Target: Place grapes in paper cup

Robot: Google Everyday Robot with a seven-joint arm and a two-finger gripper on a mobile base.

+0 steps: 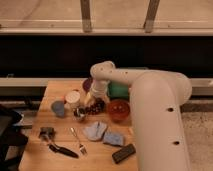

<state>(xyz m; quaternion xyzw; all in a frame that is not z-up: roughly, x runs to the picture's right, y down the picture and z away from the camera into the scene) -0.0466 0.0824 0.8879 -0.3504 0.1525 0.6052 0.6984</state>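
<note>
The grapes [95, 106], a small dark reddish-purple bunch, lie on the wooden table [45, 160] just right of the small metal cup [80, 114]. The paper cup [73, 98], cream-white with a tan top, stands upright to the left of the grapes. My gripper [93, 101] comes down from the white arm [150, 95] and is right over the grapes, between the paper cup and the orange bowl [118, 110]. The arm's wrist hides the gripper's tip and part of the bunch.
A grey-blue cup [58, 107] stands left of the metal cup. A green object [118, 90] and a purple dish [87, 84] are behind the arm. In front lie a fork [77, 140], a black-handled tool [61, 149], a grey cloth [94, 131], a blue sponge [114, 138] and a black device [123, 153].
</note>
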